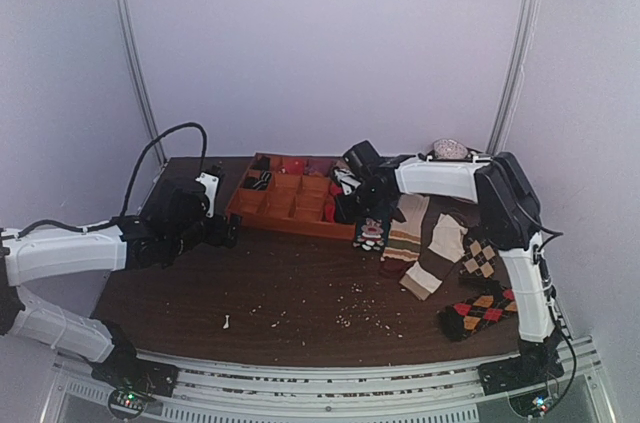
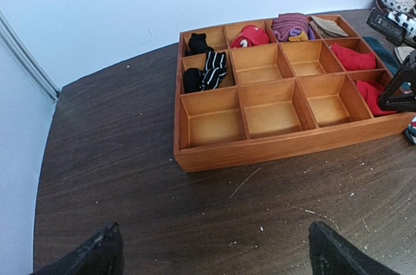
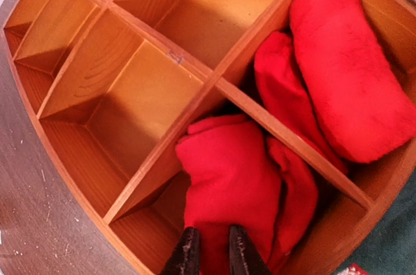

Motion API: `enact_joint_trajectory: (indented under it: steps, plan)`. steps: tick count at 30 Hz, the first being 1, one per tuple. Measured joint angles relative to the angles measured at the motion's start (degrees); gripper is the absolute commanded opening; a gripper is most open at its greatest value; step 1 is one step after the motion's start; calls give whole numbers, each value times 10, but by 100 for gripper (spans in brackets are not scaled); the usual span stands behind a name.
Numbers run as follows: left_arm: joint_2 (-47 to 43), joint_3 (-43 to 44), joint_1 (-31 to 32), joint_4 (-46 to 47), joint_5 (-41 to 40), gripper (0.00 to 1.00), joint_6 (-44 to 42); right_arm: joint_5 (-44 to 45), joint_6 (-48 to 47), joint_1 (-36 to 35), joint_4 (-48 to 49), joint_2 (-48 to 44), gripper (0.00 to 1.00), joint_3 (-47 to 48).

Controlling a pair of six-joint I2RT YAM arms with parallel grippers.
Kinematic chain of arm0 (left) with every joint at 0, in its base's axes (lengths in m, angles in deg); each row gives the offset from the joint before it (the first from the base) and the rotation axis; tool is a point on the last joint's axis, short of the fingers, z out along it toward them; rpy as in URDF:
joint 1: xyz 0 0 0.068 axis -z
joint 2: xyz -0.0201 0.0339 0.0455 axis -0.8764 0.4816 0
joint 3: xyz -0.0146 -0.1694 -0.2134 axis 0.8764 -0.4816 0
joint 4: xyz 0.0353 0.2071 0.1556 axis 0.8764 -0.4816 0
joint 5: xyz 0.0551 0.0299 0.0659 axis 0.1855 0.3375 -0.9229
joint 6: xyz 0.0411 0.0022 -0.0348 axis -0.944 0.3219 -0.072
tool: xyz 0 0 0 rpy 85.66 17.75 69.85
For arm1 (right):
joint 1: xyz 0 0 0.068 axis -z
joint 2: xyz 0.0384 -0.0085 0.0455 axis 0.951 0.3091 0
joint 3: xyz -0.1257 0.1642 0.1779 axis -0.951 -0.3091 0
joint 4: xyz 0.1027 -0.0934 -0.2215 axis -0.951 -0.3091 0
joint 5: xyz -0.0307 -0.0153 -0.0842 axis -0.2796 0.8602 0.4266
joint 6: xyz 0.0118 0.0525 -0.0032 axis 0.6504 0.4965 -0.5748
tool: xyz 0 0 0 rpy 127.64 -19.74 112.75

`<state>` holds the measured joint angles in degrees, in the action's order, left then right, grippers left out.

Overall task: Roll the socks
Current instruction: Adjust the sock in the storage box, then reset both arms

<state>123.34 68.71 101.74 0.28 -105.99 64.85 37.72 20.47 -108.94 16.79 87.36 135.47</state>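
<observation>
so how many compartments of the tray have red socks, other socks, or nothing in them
red socks: 3
other socks: 4
empty compartments: 5
total in the tray: 12

The socks (image 3: 227, 184) are a compact, bright red bundle. They lie in the tray's (image 3: 156, 164) near right compartment.

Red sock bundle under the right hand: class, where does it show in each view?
Top external: red sock bundle, a red patch at the right end of the wooden tray.
Left wrist: far right, in the nearest row's end compartment.
Right wrist: lower centre, filling its compartment.
Shared landmark: the wooden tray.
</observation>
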Motion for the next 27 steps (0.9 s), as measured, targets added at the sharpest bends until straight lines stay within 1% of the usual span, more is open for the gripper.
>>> enact_joint_trajectory:
  steps: [3,6,8,9,10,11,12,15,17,22,27]
  plan:
    - [0,0,0,0,0,98,0,11,-2,-1,38,-40,28,-57]
    - [-1,0,0,0,-1,98,0,26,-5,-1,73,-109,37,-123]
    - [-4,0,0,1,-1,98,1,36,-8,-1,91,-154,42,-146]
    - [-5,0,0,2,-1,98,1,40,-10,-1,100,-179,54,-152]
    - [-6,0,0,2,-1,98,2,46,-13,-1,104,-202,84,-153]
    - [-6,0,0,2,-1,98,3,51,-16,0,110,-222,98,-153]
    - [-6,0,-1,2,-1,98,4,56,-17,1,116,-243,100,-153]
    - [-6,0,-3,0,-2,98,9,66,-20,2,122,-290,100,-157]
    - [-7,0,-5,0,-2,98,11,71,-21,4,127,-317,100,-177]
    - [-21,0,-9,0,-2,98,12,112,-17,9,140,-389,100,-278]
    - [-38,0,-11,0,-2,98,13,200,-4,10,158,-490,100,-390]
